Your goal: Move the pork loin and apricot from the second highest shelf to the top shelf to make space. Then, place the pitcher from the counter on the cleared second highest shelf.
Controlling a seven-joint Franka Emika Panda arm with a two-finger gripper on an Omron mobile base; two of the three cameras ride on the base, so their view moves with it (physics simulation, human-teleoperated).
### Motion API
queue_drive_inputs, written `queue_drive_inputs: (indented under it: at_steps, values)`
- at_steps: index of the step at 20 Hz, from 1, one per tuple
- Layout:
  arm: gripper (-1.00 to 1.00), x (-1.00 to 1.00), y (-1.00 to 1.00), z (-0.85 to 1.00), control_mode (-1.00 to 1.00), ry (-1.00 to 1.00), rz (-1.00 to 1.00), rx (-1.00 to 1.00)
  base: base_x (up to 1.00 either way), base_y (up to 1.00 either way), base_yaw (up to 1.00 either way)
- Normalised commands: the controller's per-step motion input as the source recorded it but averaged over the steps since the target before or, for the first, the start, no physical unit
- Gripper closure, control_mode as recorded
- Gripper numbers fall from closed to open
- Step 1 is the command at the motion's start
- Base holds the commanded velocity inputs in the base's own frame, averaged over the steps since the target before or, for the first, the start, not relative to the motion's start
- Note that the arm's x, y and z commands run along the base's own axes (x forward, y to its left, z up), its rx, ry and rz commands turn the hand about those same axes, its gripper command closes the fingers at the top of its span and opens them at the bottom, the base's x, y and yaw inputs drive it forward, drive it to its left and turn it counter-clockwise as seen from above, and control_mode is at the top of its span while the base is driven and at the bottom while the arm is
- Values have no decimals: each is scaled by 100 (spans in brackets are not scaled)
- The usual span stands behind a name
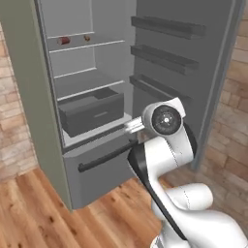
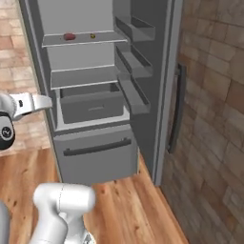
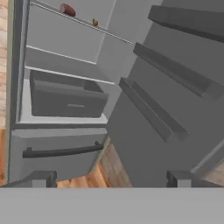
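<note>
Fridge, door swung open to the right. Pork loin [image 1: 63, 40]: reddish-brown stub, lying on second highest shelf [image 1: 104, 44], left part. Apricot [image 1: 87, 37]: tiny orange ball, same shelf, to the right of the loin, near but apart. Both also in hand view, top left, loin [image 3: 67, 9] left of apricot [image 3: 95, 22]. Lower shelf beneath [image 1: 87, 89], bare. Grey drawer [image 1: 92, 112] under that, pushed in. Bottom freezer drawer w/ dark bar handle [image 1: 107, 156]. Door bins [image 1: 164, 58]: three, stacked on inner door. Hand [image 3: 112, 179]: open, jaws wide apart, holding nothing, well short of the fridge, aimed at its interior. Wood floor [image 1: 34, 213]; brick wall [image 2: 214, 119] at right.
</note>
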Motion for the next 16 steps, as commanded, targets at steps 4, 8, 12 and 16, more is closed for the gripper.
queue_drive_inputs:
  at_steps: [4,8,12,16]
  values:
    - [-100,0,0,0,100,0,0,0,-63,-19,21]
    - [-100,0,0,0,100,0,0,0,-92,-50,50]
    - [-100,0,0,0,100,0,0,0,-100,-68,55]
    - [-100,0,0,0,100,0,0,0,-100,-65,57]
